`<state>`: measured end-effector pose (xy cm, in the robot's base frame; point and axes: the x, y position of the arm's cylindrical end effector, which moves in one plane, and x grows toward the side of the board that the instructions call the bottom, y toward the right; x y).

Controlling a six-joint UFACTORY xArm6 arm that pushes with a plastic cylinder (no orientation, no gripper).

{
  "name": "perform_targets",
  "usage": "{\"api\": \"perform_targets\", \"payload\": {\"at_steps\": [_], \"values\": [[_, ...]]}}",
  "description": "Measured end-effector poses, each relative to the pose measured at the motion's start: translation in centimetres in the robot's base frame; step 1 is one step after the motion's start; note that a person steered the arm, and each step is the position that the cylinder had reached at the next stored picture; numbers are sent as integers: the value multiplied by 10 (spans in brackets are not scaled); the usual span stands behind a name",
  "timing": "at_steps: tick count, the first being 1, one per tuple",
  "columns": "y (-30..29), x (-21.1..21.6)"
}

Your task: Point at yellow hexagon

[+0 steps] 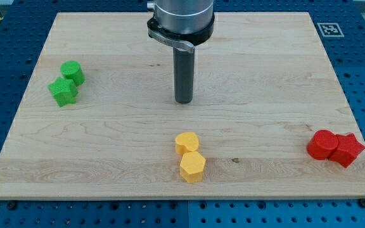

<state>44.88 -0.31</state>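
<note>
A yellow hexagon block [192,167] lies near the view's bottom centre of the wooden board [265,95]. A second yellow block [186,142], rounder in shape, touches its upper left side. My tip [183,101] rests on the board above both yellow blocks, about a block's width clear of the rounder one and roughly in line with it. The rod stands upright under the arm's grey flange at the view's top.
Two green blocks [68,82] sit together at the view's left, one rounded and one star-like. Two red blocks [335,147] touch each other at the view's lower right. A printed marker tag [329,29] lies off the board's top right corner.
</note>
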Motion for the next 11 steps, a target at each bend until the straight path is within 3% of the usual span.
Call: {"api": "perform_targets", "payload": {"at_steps": [3,5,6,8,11], "values": [[10,6],[85,73],[85,74],[87,162],[51,169]]}}
